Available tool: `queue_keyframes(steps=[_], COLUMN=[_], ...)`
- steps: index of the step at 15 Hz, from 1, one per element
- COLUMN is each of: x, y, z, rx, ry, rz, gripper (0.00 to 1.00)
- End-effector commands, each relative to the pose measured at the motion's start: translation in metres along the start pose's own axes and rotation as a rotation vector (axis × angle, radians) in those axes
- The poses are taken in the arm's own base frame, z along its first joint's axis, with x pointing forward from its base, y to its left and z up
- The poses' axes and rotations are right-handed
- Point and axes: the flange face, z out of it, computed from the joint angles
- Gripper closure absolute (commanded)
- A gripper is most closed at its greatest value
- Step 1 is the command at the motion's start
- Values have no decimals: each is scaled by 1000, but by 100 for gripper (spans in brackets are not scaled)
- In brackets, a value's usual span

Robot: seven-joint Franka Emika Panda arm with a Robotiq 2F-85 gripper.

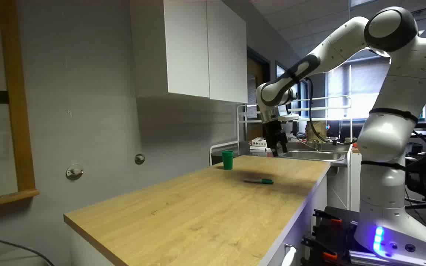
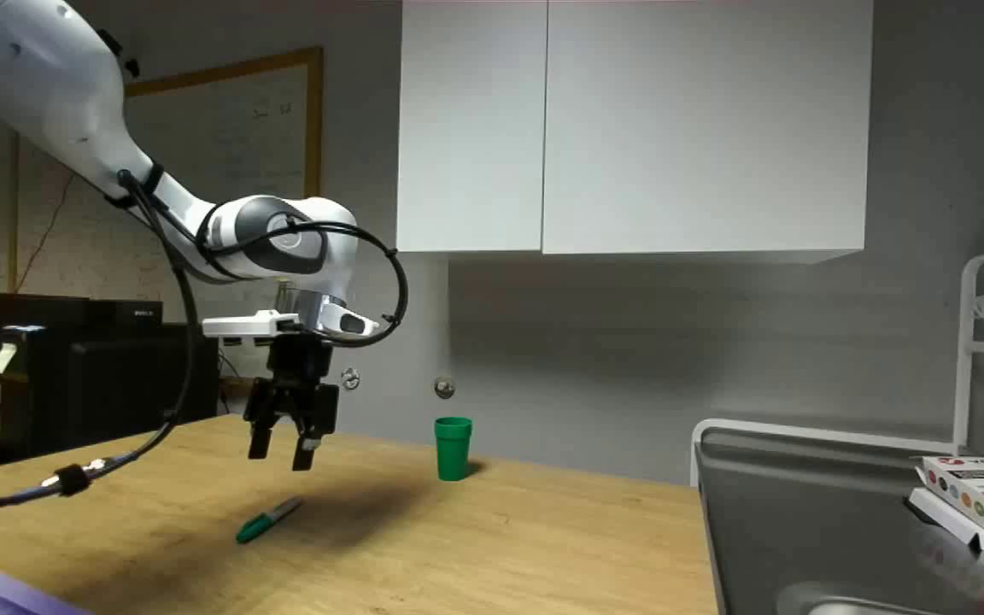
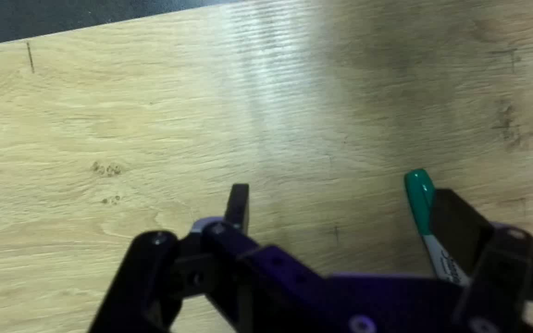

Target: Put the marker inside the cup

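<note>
The marker has a green cap and a grey body. It lies flat on the wooden counter in both exterior views, at the marker [image 1: 259, 181] and the marker [image 2: 268, 519]. In the wrist view the marker [image 3: 418, 196] is partly hidden behind the right finger. The green cup [image 1: 227, 160] stands upright near the wall; the cup [image 2: 453, 449] also shows in an exterior view. It is out of the wrist view. My gripper [image 1: 280, 150] is open and empty. The gripper [image 2: 281, 454] hangs above the counter, apart from the marker. In the wrist view the fingers [image 3: 340, 203] are wide apart.
The wooden counter [image 1: 183, 210] borders a dark metal surface [image 2: 834, 521] with a sink [image 1: 311, 155]. A white rack [image 2: 966, 342] and boxes [image 2: 983, 495] stand there. White cabinets [image 2: 697, 128] hang on the wall above. A black cable [image 2: 189, 342] runs along the arm.
</note>
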Motion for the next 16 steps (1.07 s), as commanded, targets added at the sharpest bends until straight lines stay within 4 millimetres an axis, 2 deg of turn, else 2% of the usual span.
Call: queue_keyframes(steps=[1, 14, 16], x=[0, 0, 6], y=[0, 0, -8], z=[-1, -1, -2], rx=[0, 0, -21], ry=[-1, -1, -7], rz=[0, 0, -11], gripper=[0, 0, 0])
